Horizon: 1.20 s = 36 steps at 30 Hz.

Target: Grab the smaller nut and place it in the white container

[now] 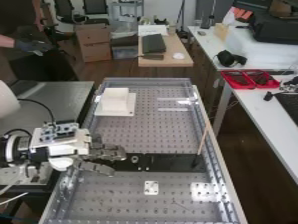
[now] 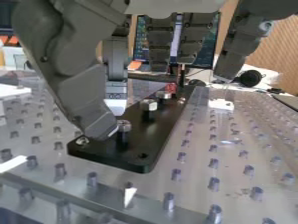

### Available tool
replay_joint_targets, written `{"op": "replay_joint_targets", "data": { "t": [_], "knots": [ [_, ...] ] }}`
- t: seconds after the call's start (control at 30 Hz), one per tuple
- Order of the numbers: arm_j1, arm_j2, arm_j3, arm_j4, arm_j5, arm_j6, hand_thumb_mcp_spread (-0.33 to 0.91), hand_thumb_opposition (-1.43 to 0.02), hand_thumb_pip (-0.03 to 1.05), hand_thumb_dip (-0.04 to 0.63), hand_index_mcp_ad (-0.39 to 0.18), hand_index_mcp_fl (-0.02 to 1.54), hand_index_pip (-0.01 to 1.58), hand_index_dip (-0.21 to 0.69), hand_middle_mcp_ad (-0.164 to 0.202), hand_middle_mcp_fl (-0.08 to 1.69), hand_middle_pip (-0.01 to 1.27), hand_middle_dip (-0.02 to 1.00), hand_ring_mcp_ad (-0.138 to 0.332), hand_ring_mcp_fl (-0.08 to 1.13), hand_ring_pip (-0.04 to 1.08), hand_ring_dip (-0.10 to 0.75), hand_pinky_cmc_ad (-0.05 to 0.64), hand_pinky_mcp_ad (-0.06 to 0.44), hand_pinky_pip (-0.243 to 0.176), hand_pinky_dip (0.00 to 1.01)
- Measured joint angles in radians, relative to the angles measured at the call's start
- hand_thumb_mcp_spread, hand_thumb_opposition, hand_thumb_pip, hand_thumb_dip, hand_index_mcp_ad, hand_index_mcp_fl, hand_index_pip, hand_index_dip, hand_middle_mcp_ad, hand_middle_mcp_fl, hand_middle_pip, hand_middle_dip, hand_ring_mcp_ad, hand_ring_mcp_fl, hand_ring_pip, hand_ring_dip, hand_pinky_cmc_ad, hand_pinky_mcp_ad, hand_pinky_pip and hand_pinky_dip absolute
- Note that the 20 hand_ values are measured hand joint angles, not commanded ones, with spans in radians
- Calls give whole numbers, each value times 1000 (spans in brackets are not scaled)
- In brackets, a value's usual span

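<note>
The hand (image 1: pixel 100 152) is at the left side of the black plate (image 1: pixel 174 162) in the high view, its fingers pointing across the plate's left end. In the wrist view the hand (image 2: pixel 76 75) is open, fingers relaxed, with nothing between them and the thumb. Several metal nuts stand on posts along the black plate (image 2: pixel 100 150). The nearest nut (image 2: pixel 124 127) looks smaller than the one behind it (image 2: pixel 148 105); the thumb tip is right beside it, contact unclear. The white container (image 1: pixel 116 102) is at the bench's far left.
A small white piece (image 1: pixel 151 188) lies on the perforated bench (image 1: pixel 106 195) nearer than the plate. A thin brown stick (image 1: pixel 203 138) leans by the right rail. Red trays (image 1: pixel 247 79) rest on the side table.
</note>
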Motion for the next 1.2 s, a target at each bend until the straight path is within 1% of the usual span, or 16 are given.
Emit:
{"op": "replay_joint_targets", "data": {
  "t": [0.03, 0.07, 0.1, 0.2, 0.3, 0.37, 0.43, 0.6, 0.73, 0.83, 0.93, 1.0, 1.2],
  "knots": [
    [-1, 1, -1, 0, 0, 0, 440, -852, 728, 253, -202, 0, 1550, 63, 68, 66, 127, 220, 86, -3, 94, 126, 332, 264, -24, 368],
    [-3, 4, -2, 0, -2, -2, 440, -852, 728, 253, -204, 2, 1546, 52, 68, 66, 127, 220, 87, -3, 94, 126, 332, 262, -42, 365],
    [-5, 5, -2, 0, -4, -4, 440, -852, 728, 253, -202, 2, 1545, 51, 70, 66, 127, 220, 86, -3, 94, 126, 332, 262, -44, 367],
    [-11, 3, 4, -6, -9, -19, 440, -852, 728, 253, -202, 0, 1548, 51, 65, 66, 127, 220, 86, -3, 94, 126, 332, 262, -44, 367],
    [-15, -3, 14, -15, -14, -33, 440, -852, 728, 253, -201, 0, 1552, 47, 68, 66, 127, 220, 86, -3, 94, 126, 332, 262, -42, 372],
    [-15, -4, 17, -16, -15, -29, 440, -852, 728, 253, -202, 3, 1557, 47, 68, 66, 127, 220, 86, -3, 94, 126, 332, 262, -42, 372],
    [-15, -5, 19, -16, -12, -20, 443, -852, 728, 253, -199, 0, 1555, 47, 68, 66, 127, 220, 86, -3, 94, 126, 333, 262, -42, 374],
    [-13, -5, 13, -3, 4, 25, 440, -852, 728, 253, -197, 3, 1557, 47, 68, 66, 127, 220, 86, -3, 94, 126, 333, 262, -42, 380],
    [-12, -4, 4, 8, 15, 43, 440, -852, 728, 253, -199, 0, 1557, 47, 68, 66, 127, 220, 86, -3, 94, 126, 333, 262, -42, 382],
    [-10, 1, -7, 22, 31, 74, 440, -853, 728, 253, -195, 3, 1557, 47, 70, 66, 127, 220, 86, -3, 94, 126, 333, 262, -42, 394],
    [-5, 14, -33, 54, 53, 107, 436, -850, 728, 253, -202, 3, 1555, 47, 68, 65, 127, 220, 86, -3, 96, 126, 333, 264, -42, 401],
    [0, 24, -51, 78, 73, 122, 436, -853, 731, 253, -195, 3, 1557, 47, 70, 65, 127, 220, 86, -3, 96, 126, 333, 264, -42, 401],
    [17, 50, -96, 129, 130, 154, 436, -853, 747, 253, -195, 3, 1557, 47, 72, 65, 127, 220, 87, -3, 108, 126, 333, 264, -42, 414]
  ]
}}
